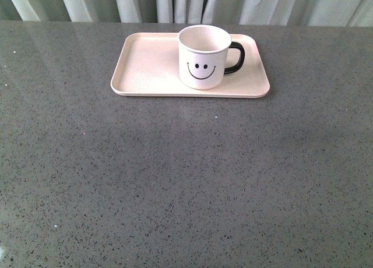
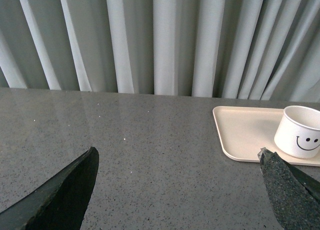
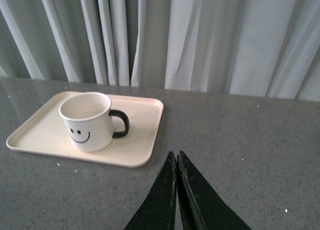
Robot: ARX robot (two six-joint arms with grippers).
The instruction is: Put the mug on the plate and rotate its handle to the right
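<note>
The mug (image 1: 203, 56) stands upright on the plate (image 1: 145, 64), toward its right edge, handle (image 1: 235, 58) rightward. My left pincer (image 2: 177, 190) gapes wide; my right pincer (image 3: 176, 162) seems pressed together, empty.

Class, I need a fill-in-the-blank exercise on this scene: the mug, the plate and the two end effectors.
1. The mug stands upright on the ____.
2. In the front view the mug's handle points to the ____.
3. The print on the mug is a black ____ face.
4. The left end effector is open; the right end effector is ____.

Missing words: plate; right; smiley; shut
</note>
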